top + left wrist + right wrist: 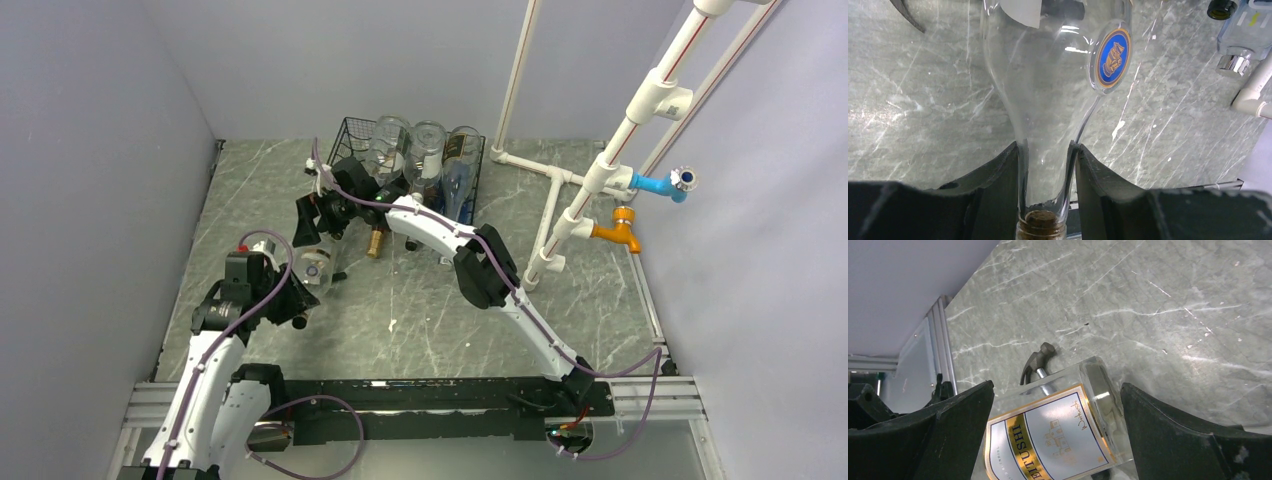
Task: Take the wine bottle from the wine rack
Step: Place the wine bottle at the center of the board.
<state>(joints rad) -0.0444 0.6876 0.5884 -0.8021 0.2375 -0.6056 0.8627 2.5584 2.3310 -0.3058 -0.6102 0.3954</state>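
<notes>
The bottle (1048, 75) lay off the rack (350, 130), toward the table's (440, 320) left edge, its neck pinched by the left gripper (1048, 150). The right gripper (1057, 386) gaped, seemingly around its base. Next: set down, release.

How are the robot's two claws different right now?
The left gripper is pinched shut on the thin neck of the clear bottle; the right gripper is wide open around its fat, labelled end. The right gripper is close to the wine rack; the left gripper is farther from it. Both have black fingers.
</notes>
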